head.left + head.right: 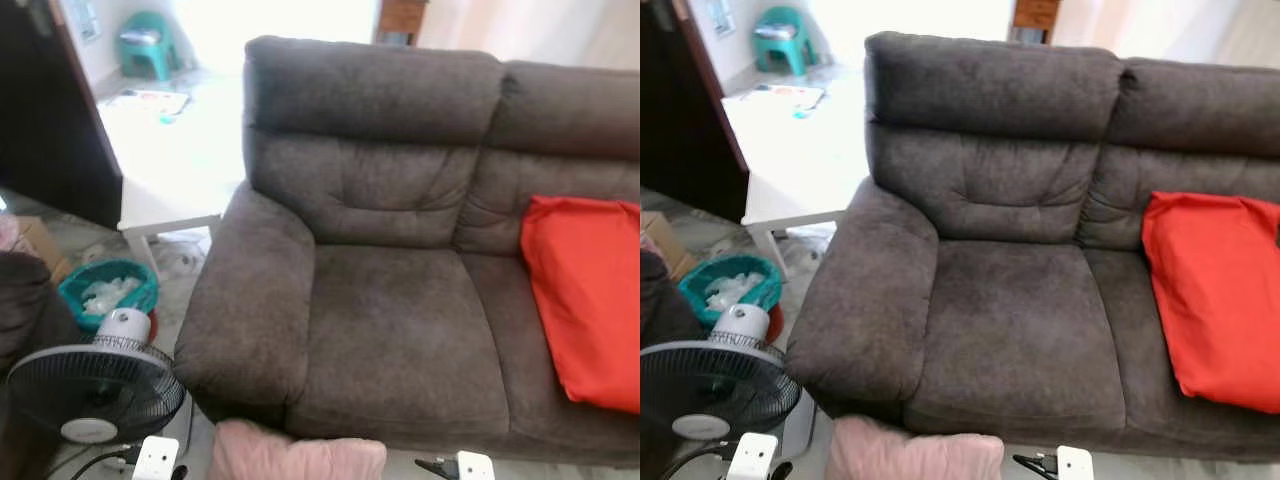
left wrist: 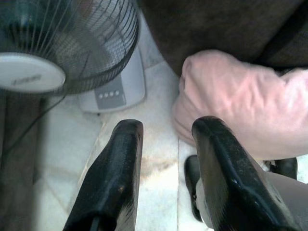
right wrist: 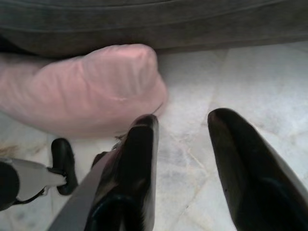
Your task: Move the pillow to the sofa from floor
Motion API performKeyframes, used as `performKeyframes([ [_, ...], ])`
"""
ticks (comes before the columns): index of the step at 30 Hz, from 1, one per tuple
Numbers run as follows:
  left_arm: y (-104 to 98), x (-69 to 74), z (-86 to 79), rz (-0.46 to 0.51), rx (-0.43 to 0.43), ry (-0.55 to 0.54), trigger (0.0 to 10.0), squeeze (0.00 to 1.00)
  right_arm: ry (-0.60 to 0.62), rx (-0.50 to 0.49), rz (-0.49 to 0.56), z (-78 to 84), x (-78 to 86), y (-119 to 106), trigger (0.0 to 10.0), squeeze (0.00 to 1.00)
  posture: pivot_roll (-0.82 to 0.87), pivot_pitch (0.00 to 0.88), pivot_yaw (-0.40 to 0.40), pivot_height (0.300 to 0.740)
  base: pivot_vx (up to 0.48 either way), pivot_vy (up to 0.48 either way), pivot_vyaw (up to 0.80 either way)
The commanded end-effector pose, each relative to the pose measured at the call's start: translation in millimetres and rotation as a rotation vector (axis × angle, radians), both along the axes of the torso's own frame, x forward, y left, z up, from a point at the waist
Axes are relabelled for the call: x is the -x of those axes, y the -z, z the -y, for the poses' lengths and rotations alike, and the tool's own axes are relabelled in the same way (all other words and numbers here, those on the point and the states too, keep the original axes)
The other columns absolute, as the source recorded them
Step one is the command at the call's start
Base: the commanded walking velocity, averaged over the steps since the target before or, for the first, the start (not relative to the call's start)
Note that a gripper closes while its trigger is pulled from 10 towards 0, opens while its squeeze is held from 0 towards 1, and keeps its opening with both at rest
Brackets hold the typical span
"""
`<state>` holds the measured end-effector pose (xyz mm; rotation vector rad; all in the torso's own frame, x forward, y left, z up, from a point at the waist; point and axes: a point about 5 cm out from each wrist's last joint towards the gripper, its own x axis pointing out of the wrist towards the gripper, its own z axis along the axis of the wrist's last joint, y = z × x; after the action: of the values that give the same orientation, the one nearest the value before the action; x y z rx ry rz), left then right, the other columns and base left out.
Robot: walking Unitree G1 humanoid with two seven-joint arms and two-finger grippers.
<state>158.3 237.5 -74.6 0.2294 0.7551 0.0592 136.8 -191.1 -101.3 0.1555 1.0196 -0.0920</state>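
The pink pillow [image 1: 297,455] lies on the floor [image 3: 231,86] against the sofa [image 1: 400,330] front (beside a fan [image 1: 95,385]). Flanking it, left gripper [image 2: 166,144] and right gripper [image 3: 185,132] spread their 2 fingers, empty.

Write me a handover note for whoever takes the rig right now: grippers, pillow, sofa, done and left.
Left gripper: open, holding nothing, low beside the pink pillow, one finger close to its edge.
Right gripper: open, holding nothing, at the pillow's other end above the tiled floor.
Pink pillow: on the floor against the front of the grey sofa, below the left seat.
Also around: red cushion on the sofa's right seat; standing fan on the robot's left.
Done: robot stands at the pillow, a gripper on each side.
Left: grip the pillow, lift it, set it on the free left seat.
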Motion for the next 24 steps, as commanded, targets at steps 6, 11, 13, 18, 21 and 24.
performKeyframes([
  [6,-5,-2.4,0.9,0.078,-0.021,0.019,10.0,0.0,0.004,0.002,0.018,1.6,-1.7,-1,10.0,0.0,0.17,0.006,-0.081,0.74,0.0,0.0,0.0],
  [11,-12,-5.8,-0.1,0.171,-0.104,0.034,10.0,0.0,0.026,0.0,0.054,2.5,-3.7,-3,10.0,0.0,0.17,0.008,-0.084,0.74,0.0,0.0,0.0],
  [13,-17,-7.9,0.2,0.229,-0.142,0.052,10.0,0.0,0.029,-0.001,0.077,2.9,-5.5,-4,10.0,0.0,0.17,0.01,-0.086,0.74,0.0,0.0,0.0],
  [18,-23,-8.3,1.5,0.315,-0.111,-0.001,10.0,0.0,0.042,0.013,0.11,4.7,-7.7,-6,10.0,0.0,0.18,0.01,-0.091,0.74,0.0,0.0,0.0],
  [21,-29,-8.4,2.5,0.406,-0.103,-0.042,10.0,0.0,0.056,0.012,0.153,5.6,-10.3,-8,10.0,0.0,0.18,0.009,-0.1,0.74,0.0,0.0,0.0],
  [24,-34,-9.9,4.8,0.471,-0.106,-0.026,10.0,0.0,0.056,0.019,0.168,6.4,-11.3,-9,10.0,0.0,0.18,0.008,-0.102,0.74,0.0,0.0,0.0],
])
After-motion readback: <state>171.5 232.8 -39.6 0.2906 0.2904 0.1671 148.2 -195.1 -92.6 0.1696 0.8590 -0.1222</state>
